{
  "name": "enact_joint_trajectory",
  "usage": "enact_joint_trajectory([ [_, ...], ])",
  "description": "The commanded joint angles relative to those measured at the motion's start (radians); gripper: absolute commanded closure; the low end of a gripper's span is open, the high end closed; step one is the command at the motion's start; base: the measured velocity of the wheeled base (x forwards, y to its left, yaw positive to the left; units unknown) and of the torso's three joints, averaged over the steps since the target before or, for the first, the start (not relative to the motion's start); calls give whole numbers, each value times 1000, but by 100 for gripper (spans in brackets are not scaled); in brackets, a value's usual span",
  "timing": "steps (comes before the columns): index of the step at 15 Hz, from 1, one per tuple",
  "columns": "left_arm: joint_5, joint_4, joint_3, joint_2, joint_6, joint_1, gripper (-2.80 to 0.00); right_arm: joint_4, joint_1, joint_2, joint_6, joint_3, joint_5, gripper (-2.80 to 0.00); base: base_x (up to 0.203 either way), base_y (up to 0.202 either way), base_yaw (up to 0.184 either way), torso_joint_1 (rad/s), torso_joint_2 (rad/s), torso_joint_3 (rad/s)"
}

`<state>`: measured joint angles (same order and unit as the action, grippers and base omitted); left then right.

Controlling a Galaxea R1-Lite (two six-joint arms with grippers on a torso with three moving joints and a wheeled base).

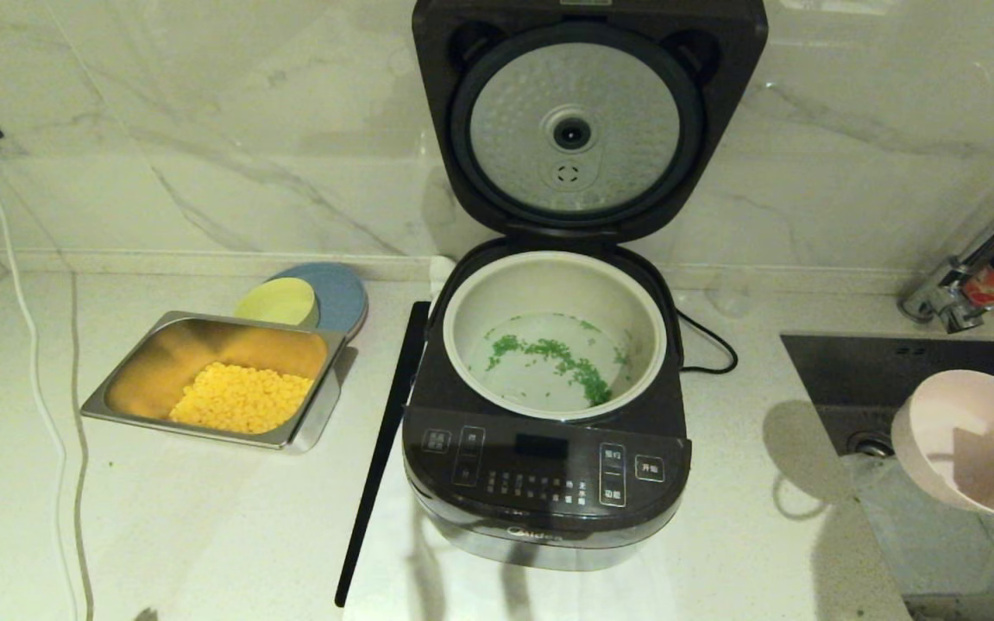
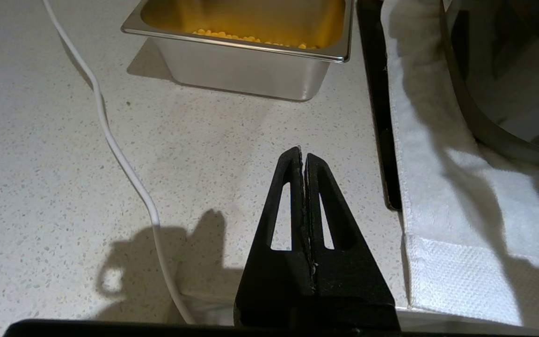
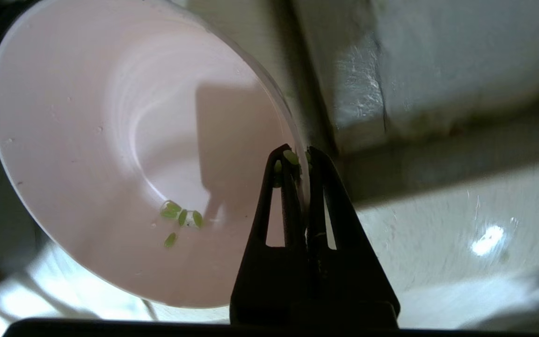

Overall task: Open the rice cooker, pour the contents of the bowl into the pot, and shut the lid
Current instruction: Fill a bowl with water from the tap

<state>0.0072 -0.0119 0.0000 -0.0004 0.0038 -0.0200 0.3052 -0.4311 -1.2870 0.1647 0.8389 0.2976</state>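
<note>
A glossy black rice cooker [image 1: 549, 448] stands on a pale speckled counter [image 1: 204, 535] with its lid [image 1: 588, 121] swung fully up against the marble wall, the dimpled silver underside facing forward. Inside the body sits the cream-white pot [image 1: 554, 335], and the contents [image 1: 562, 358], finely chopped green bits, lie scattered across its floor.

The right gripper [image 3: 300, 157] is well to the right of the cooker, above a sink [image 1: 911, 371]. Its jaws are pressed together on the rim of the pale pink bowl [image 3: 124, 154], one finger inside the rim and one outside. The bowl is tipped on its side, its opening turned toward the cooker. A few green bits cling to the inner wall just beside the jaws, and a couple stick at the fingertips; otherwise the bowl is nearly bare.

The left gripper [image 2: 303, 157] hangs over the counter to the left front of the cooker, its jaws closed tight against each other with nothing between them. Ahead of the jaws stands a rectangular steel tray [image 2: 246, 70] holding yellow corn kernels [image 1: 242, 397]. A white cable [image 2: 124, 159] snakes across the counter on one side of the jaws; on the other side, a white cloth [image 2: 456, 224] lies under the cooker's base, with a long black strip [image 2: 379, 103] along its edge. Behind the tray sit a small yellow bowl [image 1: 277, 302] and a blue plate [image 1: 342, 293].
</note>
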Motion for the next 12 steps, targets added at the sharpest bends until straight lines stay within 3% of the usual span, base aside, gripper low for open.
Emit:
enact_joint_trajectory([
  [1, 0, 0, 9, -1, -1, 0, 0, 14, -232, -206, 16, 27, 89, 0, 0, 0, 0, 0, 0, 0],
  [3, 0, 0, 9, -1, 1, 0, 0, 20, -412, -345, 25, 80, 152, 0, 0, 0, 0, 0, 0, 0],
  [6, 0, 0, 9, -1, -1, 0, 0, 15, -615, -521, 24, 188, 203, 0, 0, 0, 0, 0, 0, 0],
  [9, 0, 0, 9, -1, 1, 0, 0, -17, -720, -661, 22, 298, 215, 0, 0, 0, 0, 0, 0, 0],
  [12, 0, 0, 9, -1, -1, 0, 0, -30, -758, -754, 31, 402, 215, 0, 0, 0, 0, 0, 0, 0],
])
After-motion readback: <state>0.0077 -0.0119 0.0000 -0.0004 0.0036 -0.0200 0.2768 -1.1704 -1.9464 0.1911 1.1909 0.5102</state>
